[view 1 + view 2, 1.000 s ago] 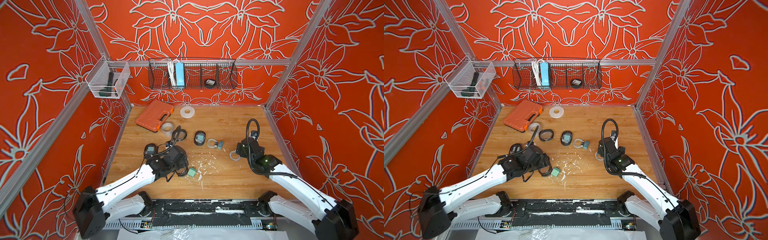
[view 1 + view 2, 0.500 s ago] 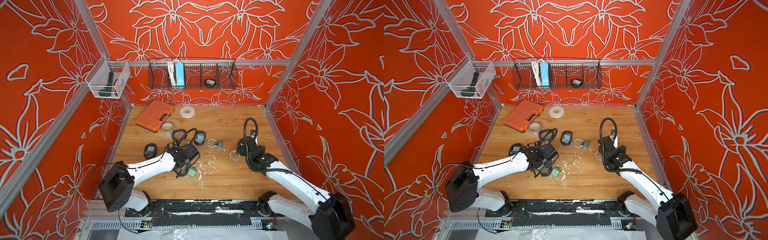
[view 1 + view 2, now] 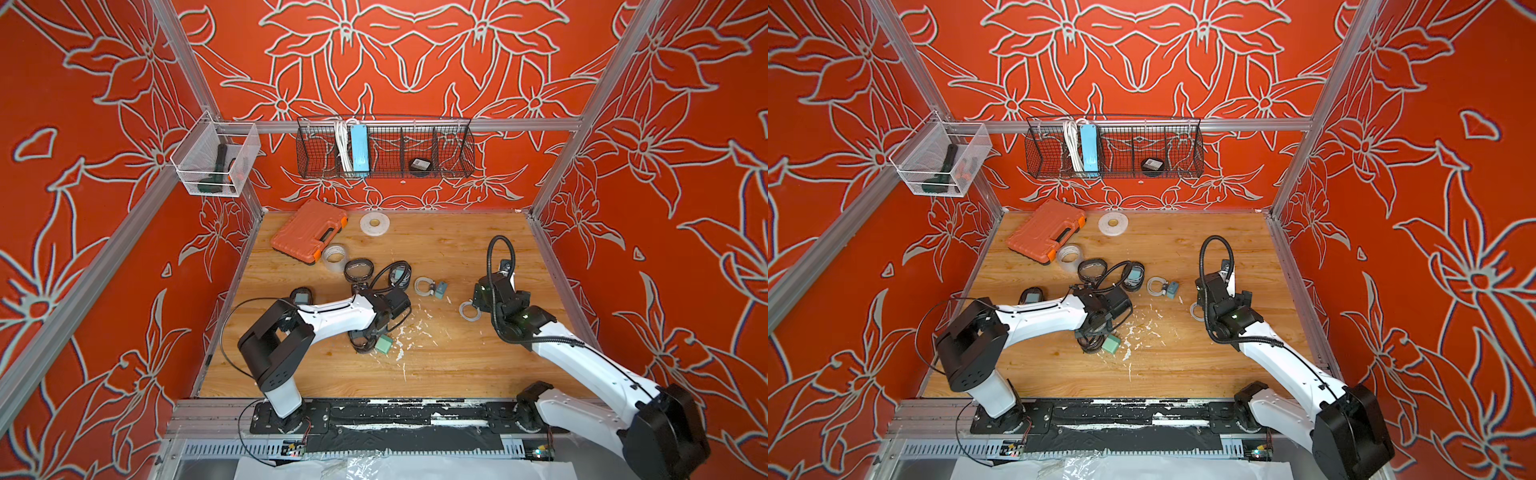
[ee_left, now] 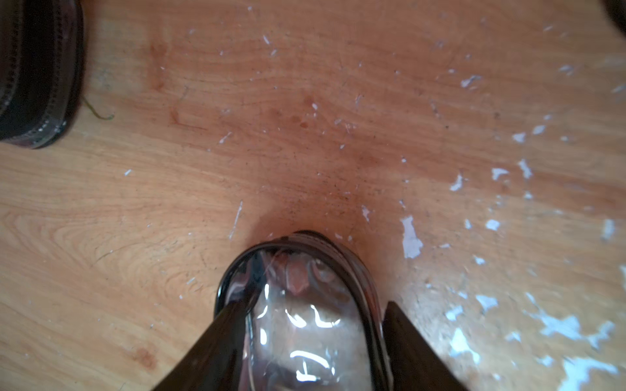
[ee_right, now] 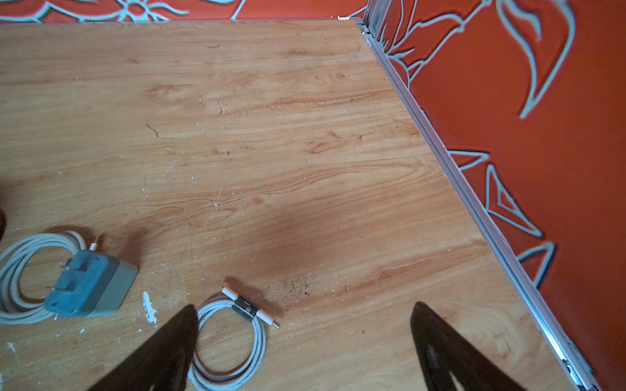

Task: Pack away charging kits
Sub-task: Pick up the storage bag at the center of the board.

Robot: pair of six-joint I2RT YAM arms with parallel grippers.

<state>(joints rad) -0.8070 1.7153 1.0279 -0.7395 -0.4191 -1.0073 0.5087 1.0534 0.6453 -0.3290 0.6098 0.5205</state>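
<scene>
My left gripper [image 4: 313, 304] is low over the near middle of the table [image 3: 457, 245]. Its fingers stand either side of an oval pouch [image 4: 298, 270], close against the black rim, I judge to steady it for filling. Whether they actually pinch it, I cannot tell. The pouch has a glossy, crinkled clear top, and what it holds I cannot make out. A teal plug [image 3: 384, 345] lies just right of it, handy for loading. My right gripper [image 5: 305, 308] hovers over the right of the table, fingers wide apart. Just beneath lies a small coiled white cable [image 5: 230, 342] bound with a dark tie, probably my next pick.
</scene>
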